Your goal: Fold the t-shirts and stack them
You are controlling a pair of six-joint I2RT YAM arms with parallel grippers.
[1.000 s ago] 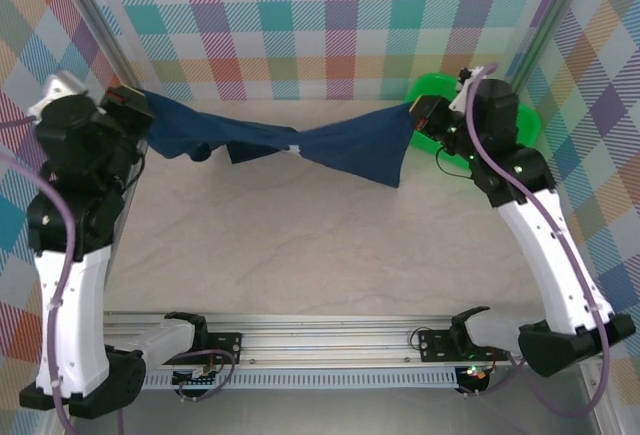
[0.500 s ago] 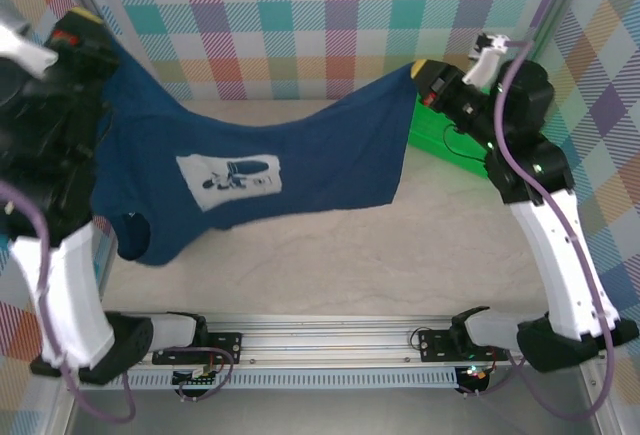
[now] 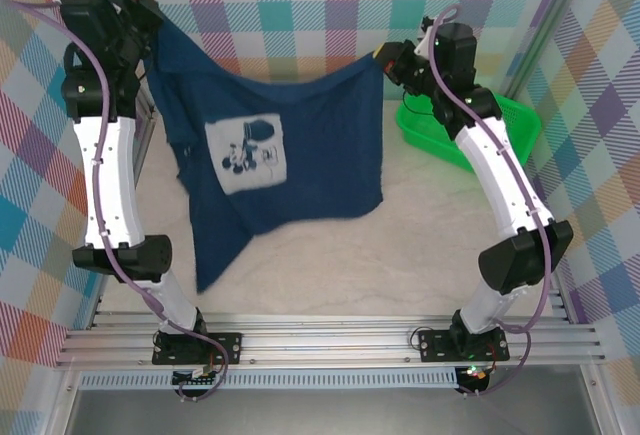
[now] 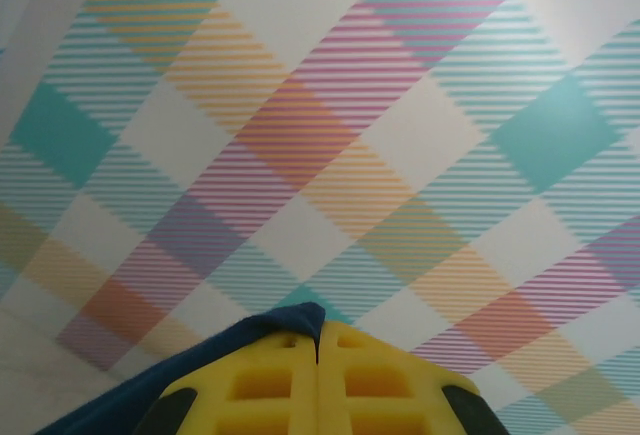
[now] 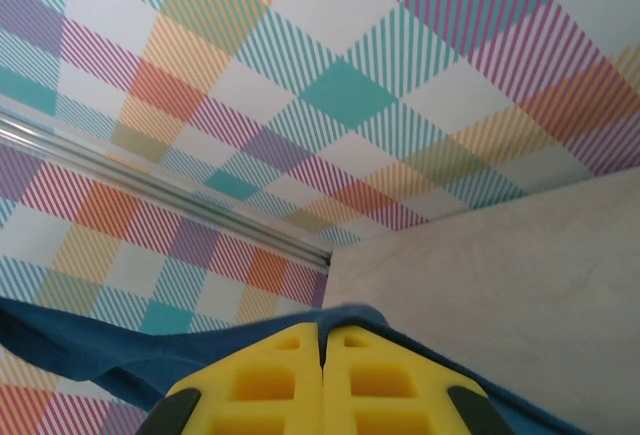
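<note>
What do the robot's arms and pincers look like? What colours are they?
The left arm and right arm have long white shells with chunky black joints. A thin purple cable loops along each one. The left pincer and right pincer are bright yellow with little square hollows.

We see a bright green plastic basket (image 3: 428,133) sitting at the far right of a pale, marbled beige tabletop (image 3: 400,255), close to the pastel checked wall panels (image 3: 300,5) that close in the far side and both flanks, while a slotted silver aluminium rail (image 3: 330,340) runs across the near edge.
</note>
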